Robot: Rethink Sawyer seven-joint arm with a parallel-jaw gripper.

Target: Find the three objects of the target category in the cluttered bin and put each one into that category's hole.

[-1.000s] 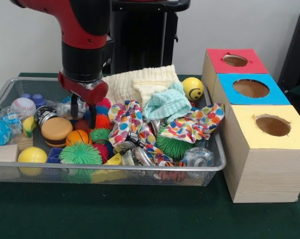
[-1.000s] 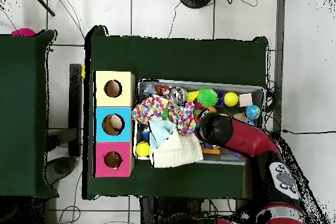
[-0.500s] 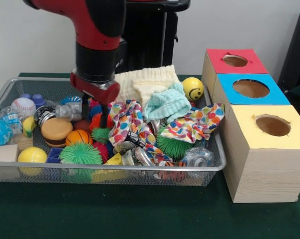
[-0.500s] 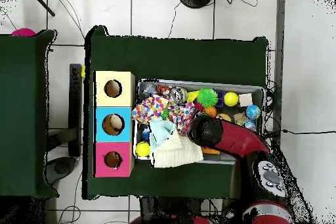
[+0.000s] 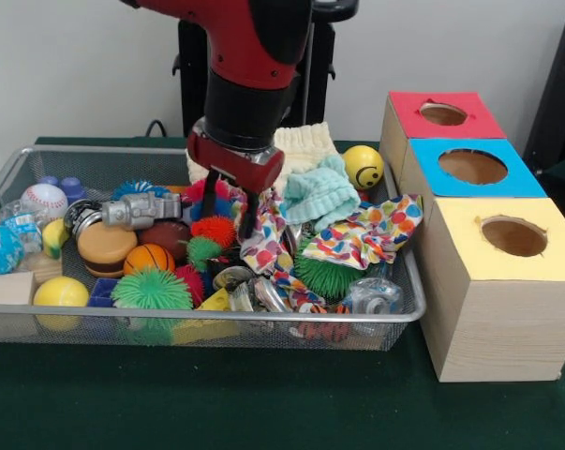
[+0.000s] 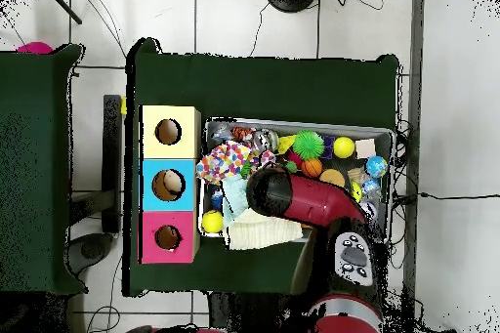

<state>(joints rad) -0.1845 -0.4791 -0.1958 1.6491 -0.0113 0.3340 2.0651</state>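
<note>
gripper (image 5: 228, 204): fingers parted, empty, hung over the polka-dot cloth (image 5: 263, 234)
risk: moving sideways, fingers could snag cloth, dragging neighbouring toys

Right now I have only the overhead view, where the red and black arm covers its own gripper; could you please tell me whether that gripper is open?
Observer: In the front view the gripper is open; its two black fingers stand apart, and I see nothing clamped between them.
Operator: Thank you. Where are the tips?
Observer: They are down in the wire mesh bin, one by the red spiky ball, the other against the polka-dot cloth.
Operator: And is the yellow ball by the red-topped wooden box plain?
Observer: No, it has a black smiley face on its side.
</note>
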